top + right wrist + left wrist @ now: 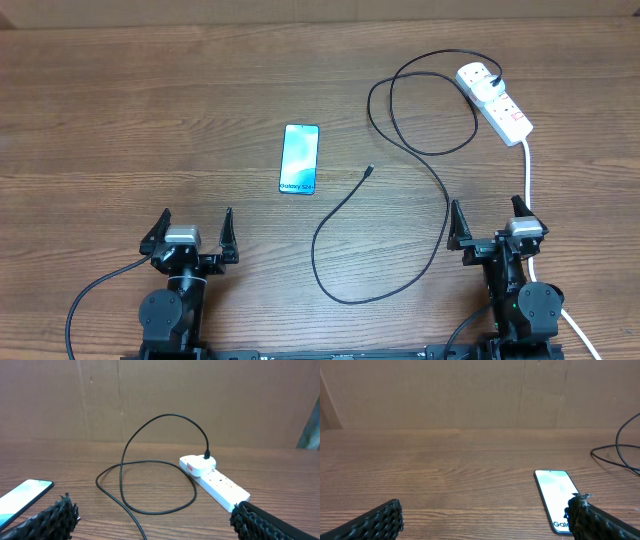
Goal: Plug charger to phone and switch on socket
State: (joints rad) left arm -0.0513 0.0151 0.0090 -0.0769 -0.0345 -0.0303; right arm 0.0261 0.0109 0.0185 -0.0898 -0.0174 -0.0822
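1. L tool (197,222): black two-finger tool, fingers spread wide apart, nothing btwn them. It sits at the near edge of the brown wood-grain counter (150,100).
2. R tool (487,210): same build, fingers also wide apart, holding nothing, at the near edge on the other side.
3. Slim rectangular phone w/ light blue screen and dark frame (300,159): lies flat, screen up, mid-counter, ahead of the L tool and a bit to its R, well apart from both tools. In the L wrist view it lies (555,492) just past the R-hand fingertip (600,520).
4. Long thin black charger cable (316,248): snakes in loose loops across the R half of the counter. Its small plug tip (371,170) lies loose on the wood, near the phone's R side but not touching it.
5. White plug head (197,464) of the charger: seated on the far end of the white oblong power-strip socket (215,482).
6. Socket lies flat at the far R, slanted, ahead of the R tool and apart from it. Red switches show on top; on/off position can't tell.
7. Thick white cord (528,175) runs from the socket's near end back past the R arm.
8. Brown cardboard wall (445,395) stands behind the counter.
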